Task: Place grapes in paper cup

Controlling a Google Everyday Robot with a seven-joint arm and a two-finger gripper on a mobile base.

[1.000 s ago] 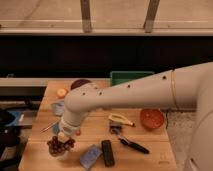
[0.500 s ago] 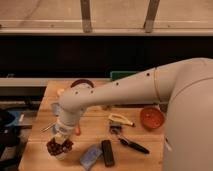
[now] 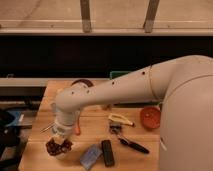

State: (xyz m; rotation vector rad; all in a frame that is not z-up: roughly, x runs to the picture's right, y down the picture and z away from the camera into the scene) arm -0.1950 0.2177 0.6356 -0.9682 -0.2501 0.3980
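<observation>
Grapes (image 3: 58,146) just under hand (image 3: 59,139)

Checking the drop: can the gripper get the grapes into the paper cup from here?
Probably yes: the gripper hangs right over the paper cup with the grapes at its rim, nothing between.

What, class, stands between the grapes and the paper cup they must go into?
Nothing visible. The claw hangs at the table's front left, directly over the grapes, which sit at the mouth of the paper cup. No other object lies between them; the blue sponge is off to the right.
</observation>
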